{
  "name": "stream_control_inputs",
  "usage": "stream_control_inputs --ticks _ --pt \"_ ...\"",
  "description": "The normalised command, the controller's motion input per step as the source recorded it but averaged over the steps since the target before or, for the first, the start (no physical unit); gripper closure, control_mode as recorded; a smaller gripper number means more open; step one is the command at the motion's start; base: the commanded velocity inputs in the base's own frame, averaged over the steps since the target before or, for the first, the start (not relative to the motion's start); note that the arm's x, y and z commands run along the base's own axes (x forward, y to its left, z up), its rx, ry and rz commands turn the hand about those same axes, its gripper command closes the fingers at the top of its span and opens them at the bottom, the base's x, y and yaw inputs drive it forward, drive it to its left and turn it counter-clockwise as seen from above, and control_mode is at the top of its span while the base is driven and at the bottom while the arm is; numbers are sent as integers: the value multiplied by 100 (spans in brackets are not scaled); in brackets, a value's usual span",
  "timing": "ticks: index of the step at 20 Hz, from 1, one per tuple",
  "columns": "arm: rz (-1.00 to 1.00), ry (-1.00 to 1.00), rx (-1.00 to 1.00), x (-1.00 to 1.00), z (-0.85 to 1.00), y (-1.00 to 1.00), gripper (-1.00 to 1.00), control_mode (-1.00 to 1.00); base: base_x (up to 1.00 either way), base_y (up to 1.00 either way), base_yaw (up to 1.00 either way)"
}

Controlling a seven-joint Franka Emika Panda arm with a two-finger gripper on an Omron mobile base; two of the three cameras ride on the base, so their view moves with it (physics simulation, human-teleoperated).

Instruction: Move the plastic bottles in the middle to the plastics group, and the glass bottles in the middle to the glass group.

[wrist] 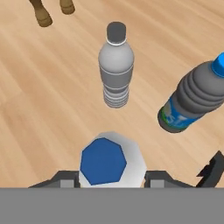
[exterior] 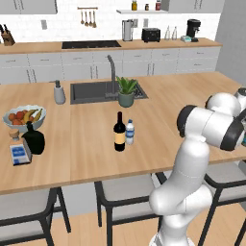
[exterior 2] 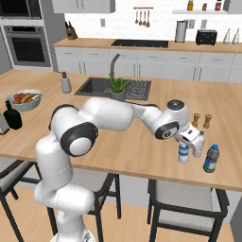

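My gripper (exterior 2: 185, 147) (wrist: 112, 177) is shut on a small clear plastic bottle (exterior 2: 183, 153) with a blue cap (wrist: 103, 161), held upright low over the counter's right end. Just beyond stand the plastics group: a clear bottle with a grey cap (wrist: 115, 65) and a darker bottle with a blue cap (wrist: 191, 99) (exterior 2: 211, 159). In the middle of the counter remain the tall dark wine bottle (exterior: 119, 132) and a small water bottle (exterior: 129, 132) beside it. The glass group sits at the left end: a squat black bottle (exterior: 33, 138) and a square clear bottle (exterior: 19, 150).
Brown salt and pepper shakers (exterior 2: 201, 120) stand behind the plastics group. A fruit bowl (exterior: 24, 117), grey soap dispenser (exterior: 59, 92), sink (exterior: 91, 91) and potted plant (exterior: 126, 91) lie further back. Stools (exterior: 125, 192) line the near edge.
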Motion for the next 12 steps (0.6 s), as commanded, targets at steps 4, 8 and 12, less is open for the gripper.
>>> stream_control_inputs --ticks 4,8,12 --pt "-1 0 0 12 -8 -22 100 -100 0 0 0" --pt "-2 0 1 1 -2 -27 100 -100 0 0 0" --pt "0 0 0 0 -6 -13 100 -100 0 0 0"
